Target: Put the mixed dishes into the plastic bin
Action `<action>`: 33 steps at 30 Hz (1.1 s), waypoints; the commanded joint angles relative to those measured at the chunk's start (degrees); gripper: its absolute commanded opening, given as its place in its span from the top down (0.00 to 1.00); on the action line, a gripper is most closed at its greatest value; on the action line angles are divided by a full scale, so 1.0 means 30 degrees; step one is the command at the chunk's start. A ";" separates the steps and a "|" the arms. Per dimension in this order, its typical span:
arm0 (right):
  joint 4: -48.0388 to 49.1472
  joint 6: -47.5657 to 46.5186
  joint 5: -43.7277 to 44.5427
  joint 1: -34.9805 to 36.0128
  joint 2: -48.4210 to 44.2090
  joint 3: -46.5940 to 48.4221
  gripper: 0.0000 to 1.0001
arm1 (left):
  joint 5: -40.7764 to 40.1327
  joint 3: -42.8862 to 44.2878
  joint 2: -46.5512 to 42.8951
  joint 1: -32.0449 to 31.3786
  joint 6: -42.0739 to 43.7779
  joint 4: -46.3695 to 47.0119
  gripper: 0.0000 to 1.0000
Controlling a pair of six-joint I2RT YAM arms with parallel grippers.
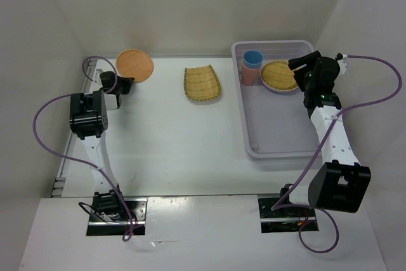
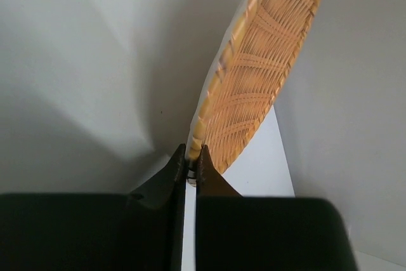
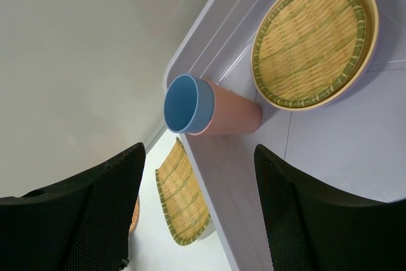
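Observation:
An orange woven-look round plate (image 1: 134,65) (image 2: 260,74) lies at the table's far left. My left gripper (image 1: 122,82) (image 2: 191,155) is shut on its near rim. The plastic bin (image 1: 246,128) (image 3: 202,30) stands at the right. Inside it a blue cup (image 1: 253,59) (image 3: 183,103) is nested in a coral cup (image 1: 248,77) (image 3: 236,112), beside a yellow round woven plate (image 1: 278,75) (image 3: 314,39). My right gripper (image 1: 298,65) (image 3: 198,157) hovers open over the bin's far end, holding nothing. A squarish yellow woven plate (image 1: 202,84) (image 3: 182,198) rests mid-table.
White walls enclose the table at the back and on both sides. The left wall is close to the left arm (image 1: 89,118). A purple cable (image 1: 47,138) loops beside the left arm. The bin's near half (image 1: 279,128) holds nothing.

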 commanded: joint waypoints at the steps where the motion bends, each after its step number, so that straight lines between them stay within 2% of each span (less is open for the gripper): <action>1: 0.0900 -0.0333 -0.0287 0.0345 -0.1101 -0.0110 0.25 | 0.0053 -0.0693 -0.1788 0.0038 0.2255 -0.2122 1.00; 6: 0.1105 -0.0333 -0.0492 0.0523 -0.2185 -0.0665 0.27 | 0.0964 -0.1686 -0.4859 0.0038 0.3253 -0.3792 1.00; 10: 0.1515 -0.0714 -0.1134 0.0523 -0.3269 -0.0843 0.27 | 0.2751 -0.2595 -0.7176 0.0419 0.4249 -0.5754 1.00; 16: 0.1515 -0.2204 -0.3300 0.0698 -0.4150 -0.0608 0.27 | 0.4830 -0.4177 -1.2215 0.0798 0.7441 -0.9092 1.00; 24: 0.2155 -0.4608 -0.3539 0.4650 -0.5202 0.0007 0.25 | 0.8230 -0.4590 -1.7783 0.1355 1.0344 -1.2406 1.00; 29: 0.2538 -0.5255 -0.5818 0.5532 -0.5205 0.0241 0.23 | 0.9459 -0.4970 -2.0450 0.1532 1.0756 -1.3313 1.00; 33: 0.3387 -0.5429 -0.9269 0.6262 -0.4358 -0.0283 0.22 | 1.2210 -0.4970 -2.1945 0.1532 1.0756 -1.4016 1.00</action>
